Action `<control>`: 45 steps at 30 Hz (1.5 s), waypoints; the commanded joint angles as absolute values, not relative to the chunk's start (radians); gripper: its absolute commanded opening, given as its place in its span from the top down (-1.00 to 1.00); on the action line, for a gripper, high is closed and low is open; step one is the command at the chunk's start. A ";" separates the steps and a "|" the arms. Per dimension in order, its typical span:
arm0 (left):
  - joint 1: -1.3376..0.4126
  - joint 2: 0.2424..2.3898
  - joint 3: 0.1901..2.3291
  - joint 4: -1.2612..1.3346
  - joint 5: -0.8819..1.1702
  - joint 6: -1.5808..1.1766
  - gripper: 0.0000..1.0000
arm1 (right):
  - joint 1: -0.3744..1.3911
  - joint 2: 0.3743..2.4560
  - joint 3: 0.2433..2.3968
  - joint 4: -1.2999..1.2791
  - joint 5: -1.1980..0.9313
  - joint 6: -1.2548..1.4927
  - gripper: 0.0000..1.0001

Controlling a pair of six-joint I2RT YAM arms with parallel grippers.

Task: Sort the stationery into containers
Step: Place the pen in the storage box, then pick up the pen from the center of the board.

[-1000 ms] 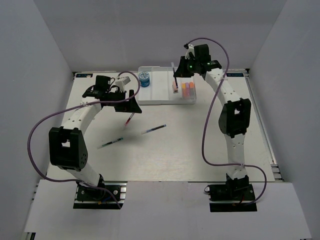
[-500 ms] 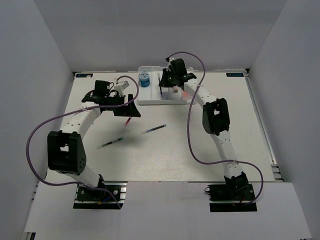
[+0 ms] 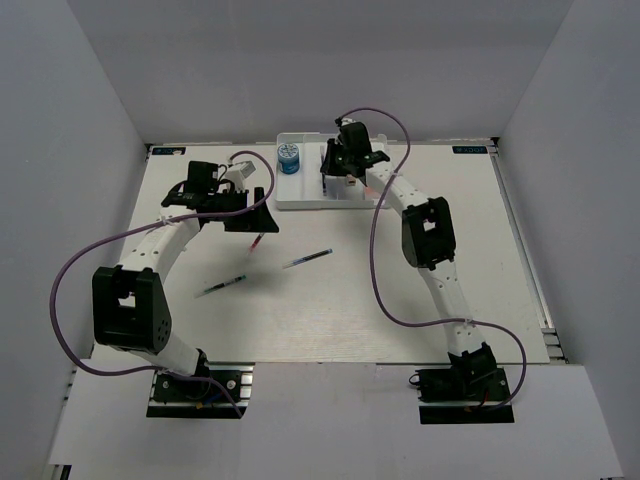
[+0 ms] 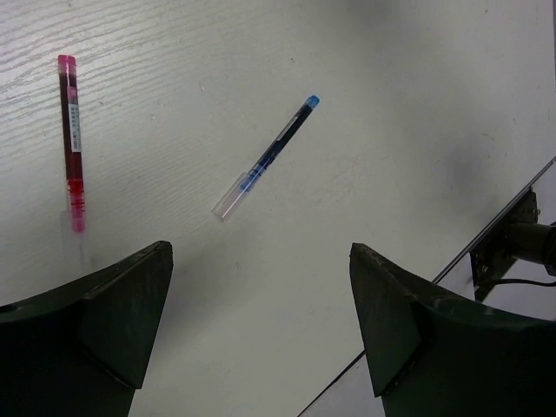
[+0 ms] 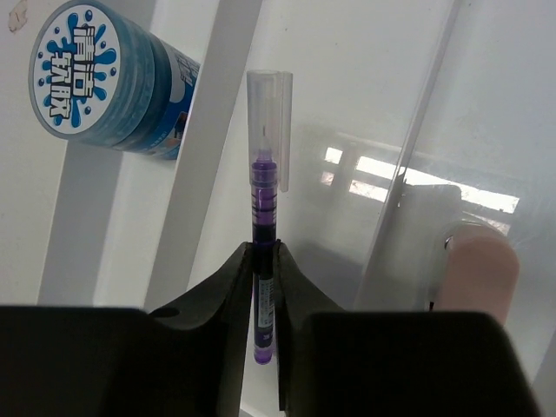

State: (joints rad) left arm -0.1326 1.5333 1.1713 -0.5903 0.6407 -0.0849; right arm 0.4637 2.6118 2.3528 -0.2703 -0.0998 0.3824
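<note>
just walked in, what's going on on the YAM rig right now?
The right gripper is shut on a purple pen with a clear cap, holding it over the white divided plastic tray, near the blue round tub already in it. The left gripper is open above the table, over a loose red pen and a blue-capped pen. A third dark pen also lies unsorted.

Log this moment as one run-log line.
left gripper: open | right gripper: shut on purple clear-capped pen over white divided plastic tray | red pen, blue-tipped pen: on table
</note>
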 commanded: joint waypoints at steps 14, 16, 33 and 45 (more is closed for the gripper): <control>-0.127 1.467 1.206 -0.621 0.675 -0.063 -0.87 | 0.469 2.416 2.317 -0.242 -0.305 0.200 -0.04; -0.118 1.457 1.216 -0.635 0.742 -0.055 -0.89 | 0.468 2.303 2.268 -0.273 -0.422 0.018 -0.04; 0.255 1.444 0.969 -0.276 1.215 -0.439 -0.94 | 0.653 1.904 1.537 -0.669 -0.520 -1.189 0.22; 0.264 1.336 0.933 -0.354 1.127 -0.324 -0.93 | 0.784 2.077 1.595 -0.597 -0.449 -1.267 0.24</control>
